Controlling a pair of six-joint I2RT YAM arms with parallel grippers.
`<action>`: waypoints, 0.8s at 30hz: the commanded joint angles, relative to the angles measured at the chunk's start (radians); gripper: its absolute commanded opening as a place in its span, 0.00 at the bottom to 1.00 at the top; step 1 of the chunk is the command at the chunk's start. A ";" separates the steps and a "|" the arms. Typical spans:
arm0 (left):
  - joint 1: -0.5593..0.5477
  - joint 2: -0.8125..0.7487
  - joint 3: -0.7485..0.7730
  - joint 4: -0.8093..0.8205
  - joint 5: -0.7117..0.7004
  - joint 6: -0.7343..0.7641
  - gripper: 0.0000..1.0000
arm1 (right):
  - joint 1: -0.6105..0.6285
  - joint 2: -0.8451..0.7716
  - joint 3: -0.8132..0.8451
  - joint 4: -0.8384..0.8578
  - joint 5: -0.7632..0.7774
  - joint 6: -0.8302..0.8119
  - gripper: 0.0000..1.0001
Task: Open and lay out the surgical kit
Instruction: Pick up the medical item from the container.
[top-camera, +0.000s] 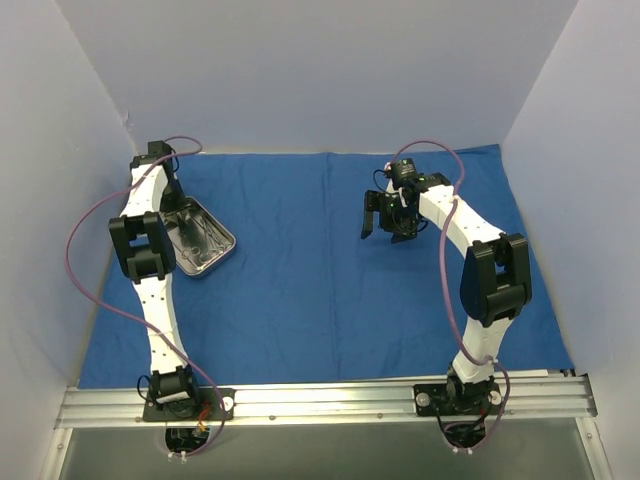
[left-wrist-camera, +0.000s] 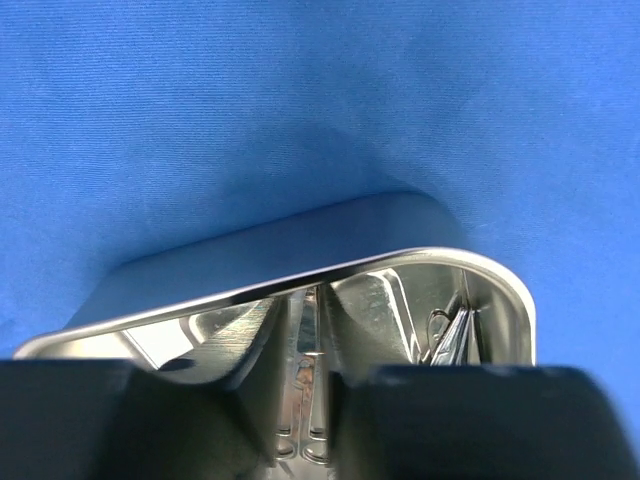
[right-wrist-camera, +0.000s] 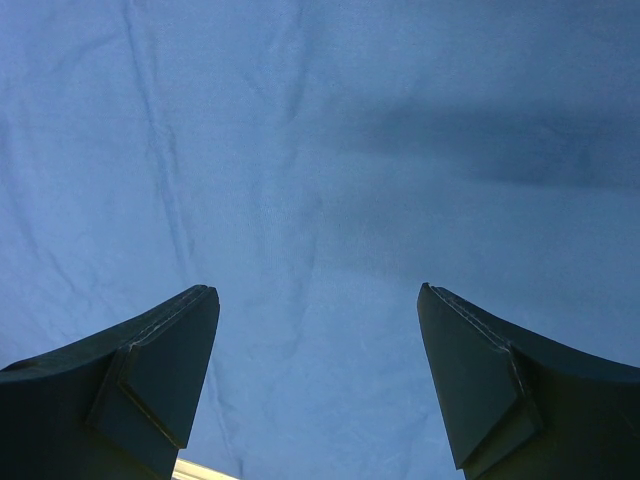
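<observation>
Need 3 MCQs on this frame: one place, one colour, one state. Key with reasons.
1. Where is the steel tray?
A) left part of the cloth, beside the left arm
B) right part of the cloth
C) off the cloth

2. Cloth colour?
A) green
B) blue
C) white

3. Right end effector state?
A) shut, empty
B) shut on the tray
C) open, empty

Key: 1A, the top view shows it there; 2B, blue in every view; 3C, its fingers stand apart with only cloth between.
</observation>
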 joint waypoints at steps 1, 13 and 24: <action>0.016 0.007 -0.075 0.030 0.006 0.008 0.24 | 0.000 -0.023 0.032 -0.040 0.019 -0.013 0.83; 0.017 -0.123 -0.191 0.084 0.106 -0.003 0.02 | 0.003 -0.019 0.032 -0.018 0.010 0.008 0.83; -0.005 -0.296 -0.350 0.156 0.218 -0.064 0.02 | 0.029 -0.013 0.024 0.000 0.002 0.017 0.83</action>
